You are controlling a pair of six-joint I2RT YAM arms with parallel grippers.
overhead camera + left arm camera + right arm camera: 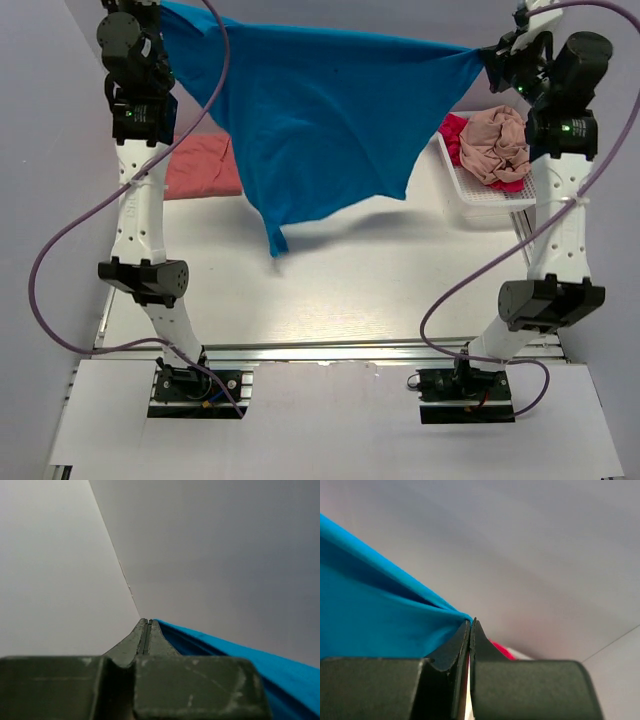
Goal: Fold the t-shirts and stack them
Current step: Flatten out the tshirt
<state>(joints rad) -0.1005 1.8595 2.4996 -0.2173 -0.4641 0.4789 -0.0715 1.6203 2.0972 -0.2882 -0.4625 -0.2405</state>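
A bright blue t-shirt (320,120) hangs stretched in the air between my two raised grippers, its lower tip dangling above the table. My left gripper (162,8) is shut on the shirt's left top corner; in the left wrist view its closed fingertips (146,621) pinch blue cloth (280,672). My right gripper (484,55) is shut on the right top corner, and blue fabric (370,615) runs into its closed tips (471,621). A salmon-coral t-shirt (202,167) lies flat at the table's left, partly behind the blue one. Beige-pink (496,145) and magenta-red (457,135) t-shirts are bundled in the basket.
A white slotted plastic basket (495,203) sits at the back right of the table, under my right arm. Grey walls close in the table on the left, back and right. Purple cables loop beside both arms.
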